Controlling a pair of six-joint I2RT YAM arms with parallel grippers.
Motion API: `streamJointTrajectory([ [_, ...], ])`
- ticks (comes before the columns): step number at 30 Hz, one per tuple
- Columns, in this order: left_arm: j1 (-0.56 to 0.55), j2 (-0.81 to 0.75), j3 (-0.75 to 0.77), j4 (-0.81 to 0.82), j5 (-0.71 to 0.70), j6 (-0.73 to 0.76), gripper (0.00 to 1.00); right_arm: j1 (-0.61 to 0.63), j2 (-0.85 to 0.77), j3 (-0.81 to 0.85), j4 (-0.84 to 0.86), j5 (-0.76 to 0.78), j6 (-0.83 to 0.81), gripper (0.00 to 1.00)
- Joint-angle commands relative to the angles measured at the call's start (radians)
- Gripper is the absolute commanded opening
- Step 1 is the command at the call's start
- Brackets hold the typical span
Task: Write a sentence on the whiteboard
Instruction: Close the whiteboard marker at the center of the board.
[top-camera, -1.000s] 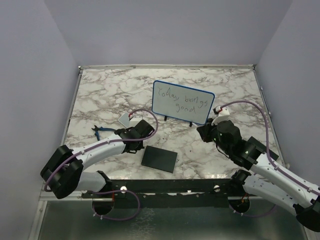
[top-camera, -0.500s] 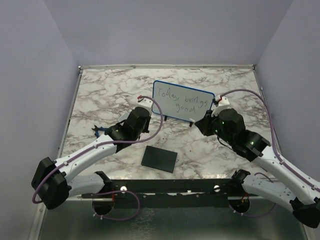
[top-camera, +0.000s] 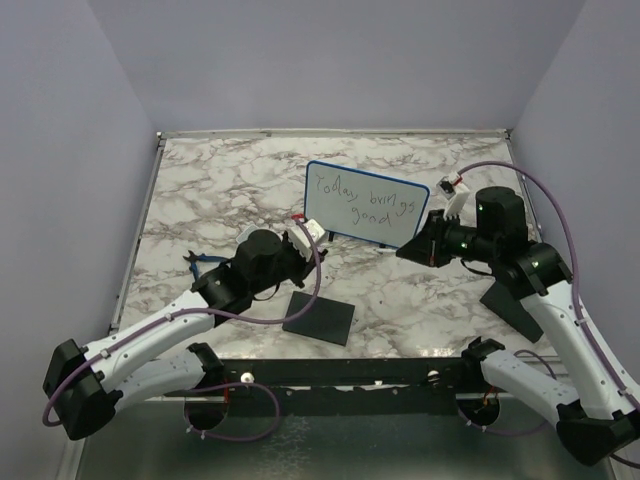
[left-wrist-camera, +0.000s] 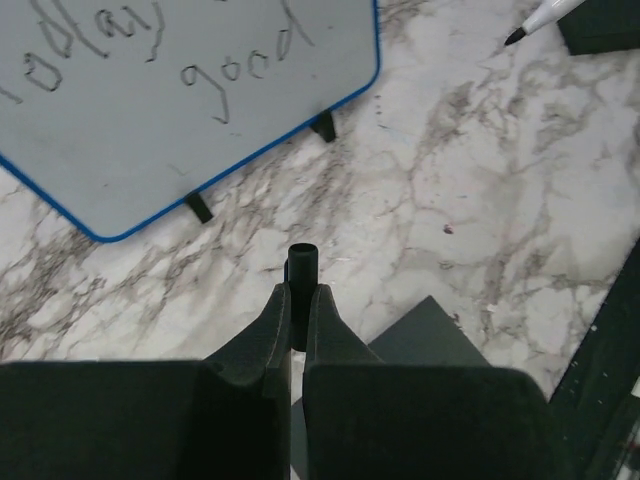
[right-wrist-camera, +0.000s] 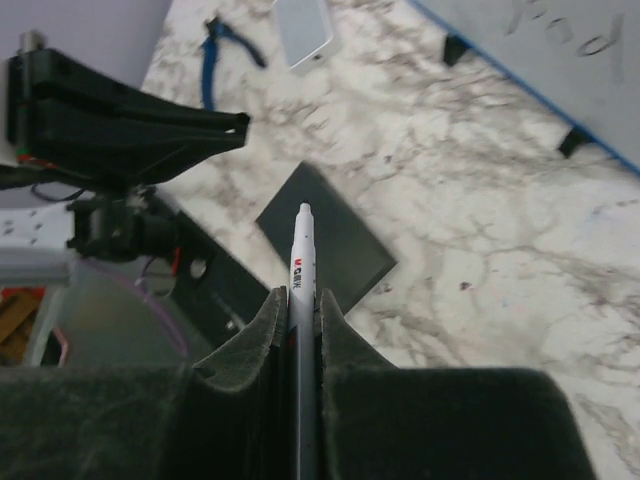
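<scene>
The whiteboard (top-camera: 366, 203) stands on its two black feet at the middle of the marble table, also seen in the left wrist view (left-wrist-camera: 130, 110). The sentence (top-camera: 362, 200) runs across it in two dark handwritten lines; "good" (left-wrist-camera: 240, 70) shows close up. My left gripper (top-camera: 303, 243) sits just below the board's left corner, shut on a small black cap (left-wrist-camera: 302, 268). My right gripper (top-camera: 411, 250) hangs by the board's right foot, shut on a white marker (right-wrist-camera: 301, 255) that points left along the board's front; the marker's tip (left-wrist-camera: 532, 22) also shows in the left wrist view.
A black square pad (top-camera: 319, 317) lies near the table's front edge between the arms. Blue pliers (top-camera: 200, 265) lie at the left, and a small pale tile (right-wrist-camera: 303, 28) lies near them. The table frame's black bar (top-camera: 340, 372) runs along the front.
The left arm swung right and forward, from the tile to the board's lower left corner. The right arm rose, its gripper now pointing left.
</scene>
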Motion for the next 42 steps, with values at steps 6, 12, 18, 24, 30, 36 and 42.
streamJointTrajectory([
  [6,-0.178,0.001,-0.03,0.038,0.146,0.039,0.0,-0.005,0.01,-0.003,-0.091,-0.447,0.008,0.01],
  [12,-0.275,0.012,-0.046,0.036,0.094,0.061,0.0,-0.005,0.08,-0.004,-0.181,-0.492,-0.06,0.01],
  [18,-0.375,-0.008,-0.073,0.027,-0.022,0.104,0.0,-0.005,0.125,-0.004,-0.263,-0.492,-0.122,0.01],
  [24,-0.39,0.01,-0.066,0.025,-0.022,0.103,0.0,-0.004,0.147,-0.03,-0.275,-0.503,-0.131,0.01],
  [30,-0.399,0.014,-0.063,0.025,-0.01,0.108,0.0,-0.002,0.161,-0.059,-0.271,-0.507,-0.128,0.01],
  [36,-0.431,0.01,-0.063,0.023,-0.051,0.119,0.0,0.003,0.192,-0.043,-0.276,-0.49,-0.134,0.01],
  [42,-0.462,0.024,-0.06,0.02,-0.07,0.124,0.0,0.019,0.211,-0.047,-0.281,-0.471,-0.137,0.01],
])
